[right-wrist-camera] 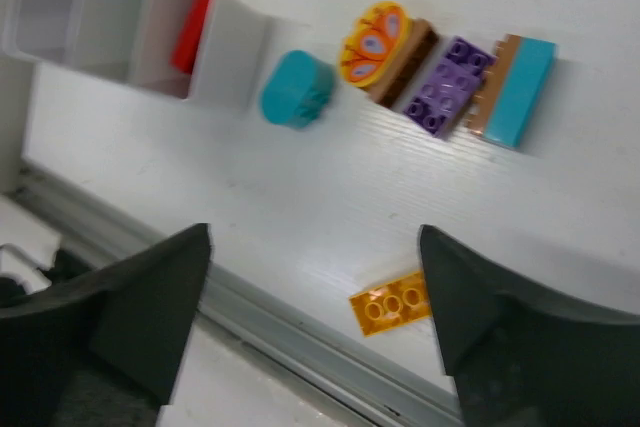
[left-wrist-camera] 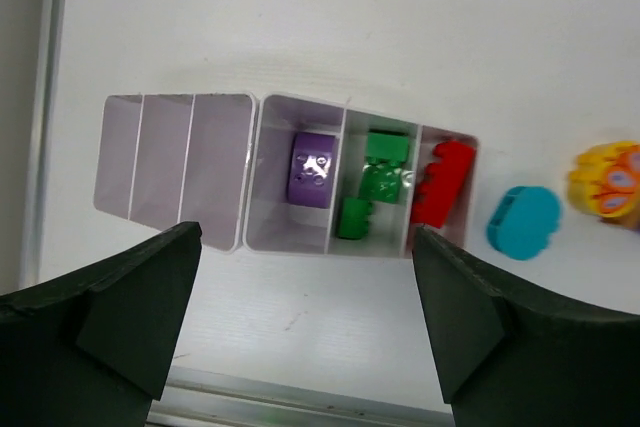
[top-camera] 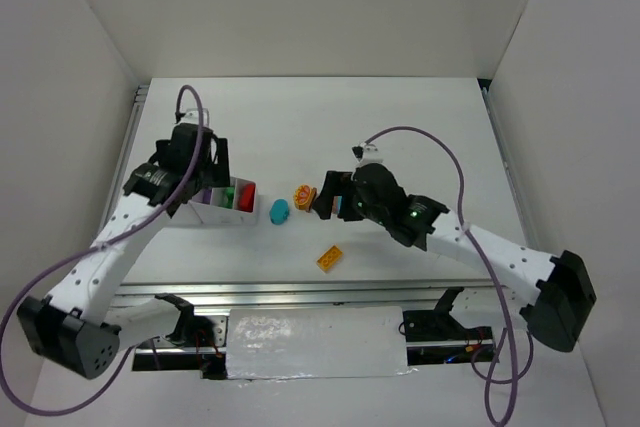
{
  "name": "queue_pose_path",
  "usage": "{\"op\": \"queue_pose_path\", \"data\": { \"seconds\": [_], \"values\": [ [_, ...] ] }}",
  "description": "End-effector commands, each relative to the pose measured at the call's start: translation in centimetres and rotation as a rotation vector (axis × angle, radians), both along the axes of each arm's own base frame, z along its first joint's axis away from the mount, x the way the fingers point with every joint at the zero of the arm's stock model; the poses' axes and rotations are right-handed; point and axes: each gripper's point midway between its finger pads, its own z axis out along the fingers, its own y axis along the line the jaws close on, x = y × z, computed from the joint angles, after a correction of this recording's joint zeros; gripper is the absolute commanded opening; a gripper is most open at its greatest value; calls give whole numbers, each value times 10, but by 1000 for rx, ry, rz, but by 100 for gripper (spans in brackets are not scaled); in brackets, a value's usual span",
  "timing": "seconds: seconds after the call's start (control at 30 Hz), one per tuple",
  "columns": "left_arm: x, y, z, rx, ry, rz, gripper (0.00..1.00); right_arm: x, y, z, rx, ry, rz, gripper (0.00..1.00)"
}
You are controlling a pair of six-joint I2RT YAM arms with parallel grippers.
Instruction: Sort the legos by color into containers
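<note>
Watching the left wrist view, I am seeing the left tool (left-wrist-camera: pixel 305 247) standing wide open with nothing between its fingers (left-wrist-camera: pixel 130 317), hanging over the white divided tray (left-wrist-camera: pixel 150 167). The tray is lying straight below the gap. Its three compartments on the picture's left are showing bare. The next one is holding a purple brick (left-wrist-camera: pixel 312 169), the one after it two green bricks (left-wrist-camera: pixel 385 162), and the end one a red brick (left-wrist-camera: pixel 442 182). Just beside that end, a teal oval piece (left-wrist-camera: pixel 523 222) is lying on the tabletop (left-wrist-camera: pixel 300 27), outside the finger on that side. A yellow butterfly piece (left-wrist-camera: pixel 605 179) is sitting a little beyond it.

From the right wrist camera, I am finding the right tool (right-wrist-camera: pixel 315 237) open wide too and gripping nothing. An orange brick (right-wrist-camera: pixel 392 304) is lying low in its gap, close to the finger on the picture's right. Beyond the fingertips, the teal oval, the butterfly piece, a second purple brick (right-wrist-camera: pixel 450 85) and a teal rectangular brick (right-wrist-camera: pixel 515 92) are running in a row away from the tray's red end. The last three are sitting close together.

From above, the right tool is hovering right beside the butterfly piece, with the orange brick well apart toward the near edge.
</note>
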Motion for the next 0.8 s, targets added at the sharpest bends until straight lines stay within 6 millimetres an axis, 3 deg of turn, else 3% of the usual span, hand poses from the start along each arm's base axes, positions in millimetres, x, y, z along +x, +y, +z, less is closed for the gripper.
{"op": "queue_pose_path", "data": {
  "seconds": [0.0,0.03,0.07,0.13,0.33,0.37,0.5,0.77],
  "values": [
    [-16,-10,37,-168,-144,4,100,16,-12,-15,-85,92,-185,83],
    [-23,-13,49,-212,-193,-20,100,21,-6,-23,-94,111,-200,77],
    [-28,-15,43,-226,-194,-34,100,24,-1,-25,-89,115,-207,57],
    [-36,-19,44,-261,-223,-72,100,27,8,-38,-85,144,-213,43],
    [-55,-10,28,-274,-279,-63,99,44,28,-75,-139,216,-240,49],
    [-56,-9,19,-271,-268,-60,100,44,24,-86,-183,241,-255,50],
    [-56,-18,18,-284,-248,-106,100,50,28,-113,-237,277,-281,58],
    [-56,-27,14,-295,-225,-152,99,65,26,-126,-310,289,-354,58]
  ]
}}
